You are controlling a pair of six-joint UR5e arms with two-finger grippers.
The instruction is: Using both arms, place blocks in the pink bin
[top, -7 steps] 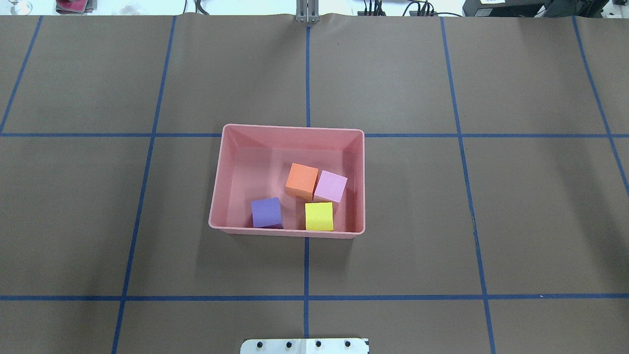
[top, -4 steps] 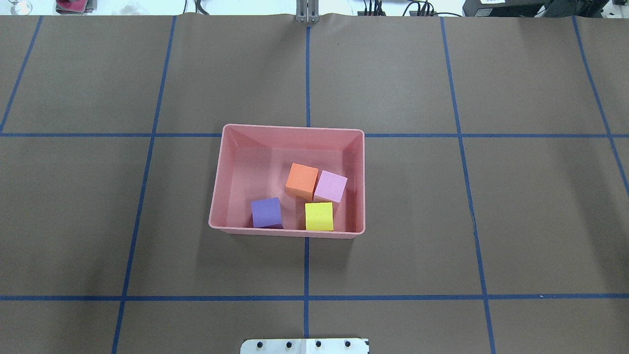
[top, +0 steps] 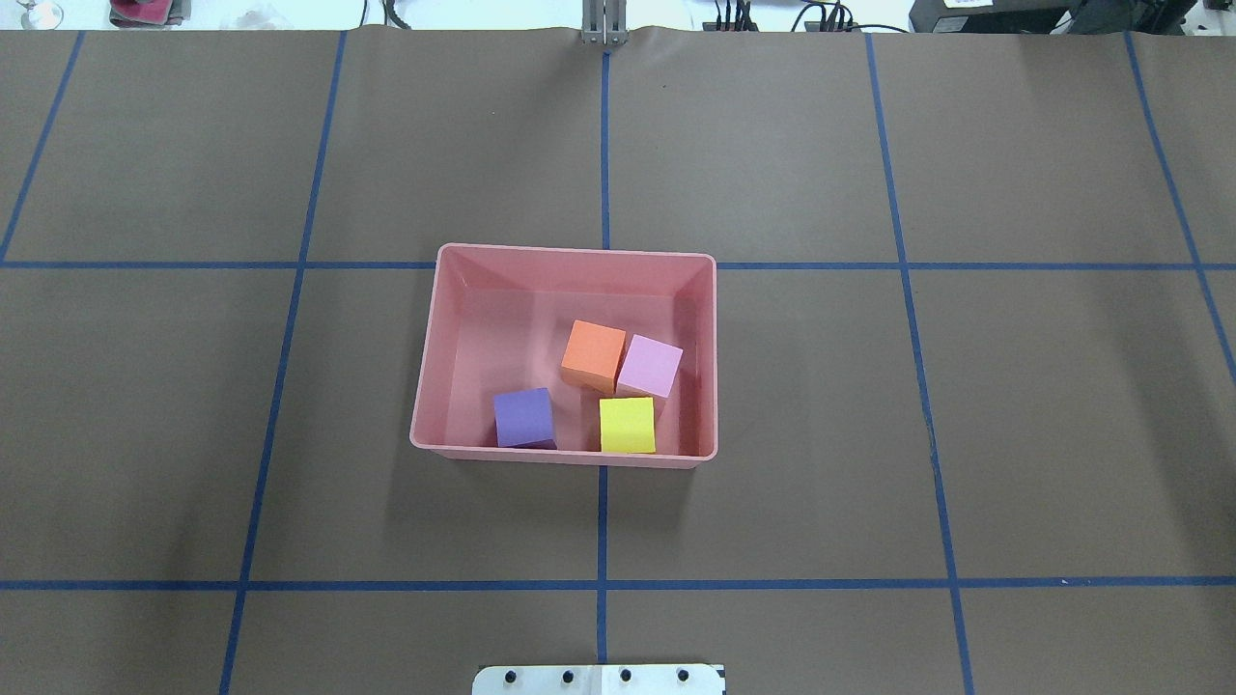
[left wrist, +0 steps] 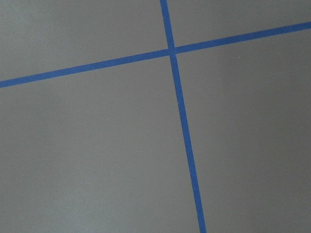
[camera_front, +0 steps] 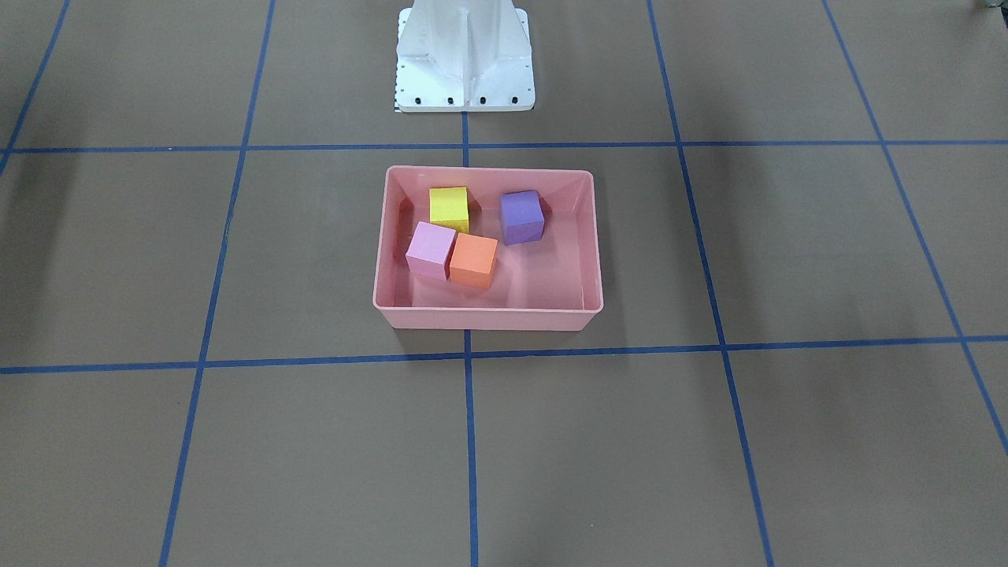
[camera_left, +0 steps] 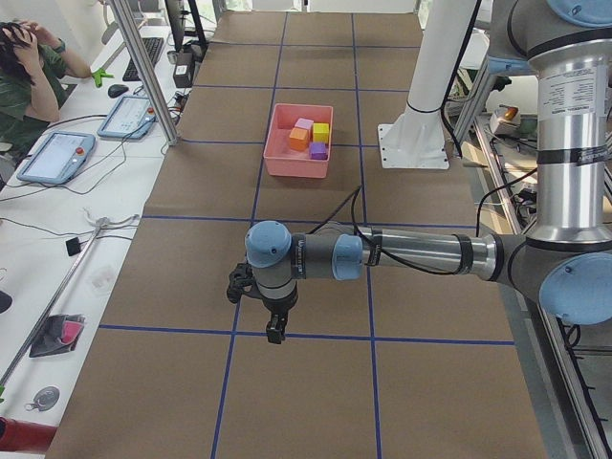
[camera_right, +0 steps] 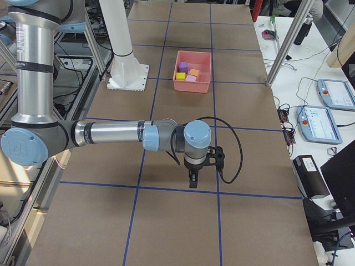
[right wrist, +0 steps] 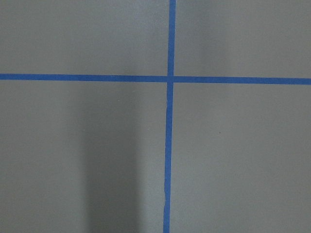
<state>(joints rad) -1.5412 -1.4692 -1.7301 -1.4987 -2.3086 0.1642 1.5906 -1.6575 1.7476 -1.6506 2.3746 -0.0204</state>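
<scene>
Nothing has shifted: four blocks [top: 594, 354] lie in the pink bin [top: 570, 252], task apparently complete; left end effector [camera_left: 274, 330] and right end effector [camera_right: 192, 180] hang clear, aperture cannot be told.

Honestly, there's no text, number or logo I can actually read here. The flat grey handheld control tablets with lit screens [camera_right: 319, 123] on the white side desk [camera_right: 333, 149] clearly have something on display, but it's way too small to make out. Same goes for the tiny black-and-white mark at the corner of the white metal base pedestal [camera_front: 465, 87].
</scene>
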